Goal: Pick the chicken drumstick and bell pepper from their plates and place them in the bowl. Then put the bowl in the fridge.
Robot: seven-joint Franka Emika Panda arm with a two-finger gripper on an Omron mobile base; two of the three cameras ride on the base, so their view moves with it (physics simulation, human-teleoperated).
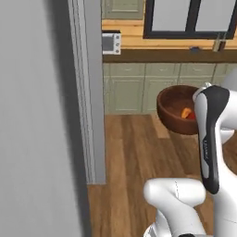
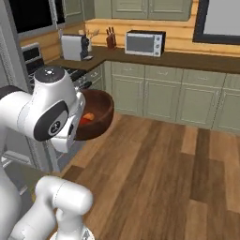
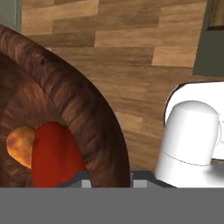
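So from where I'm sitting, the bowl (image 1: pixel 172 111) is up off everything, hanging over the wood floor (image 2: pixel 154 164) with the arm carrying it. In the hand view the thick brown rim runs right down between the two fingertips at the bottom edge, so the claw (image 3: pixel 111 181) is clamped on the bowl's rim, jaws close together with just the wall of the bowl between them.

Both bits of food are inside. The red bell pepper (image 3: pixel 54 155) sits low in the bowl, and the orange-brown drumstick (image 3: pixel 19 146) is touching it on one side. From the left base camera I can just see a spot of orange and red inside the bowl, next to the arm's dark-striped link.

The fridge (image 1: pixel 46 115) is the big grey slab taking up the left side of the left base view, with its thick edge standing upright near the bowl but not touching it. The bowl is outside it, out over the floor.

Behind all that there's a run of green cabinets (image 2: pixel 164 93), a dark counter, and a microwave (image 2: pixel 144 43) sitting on it
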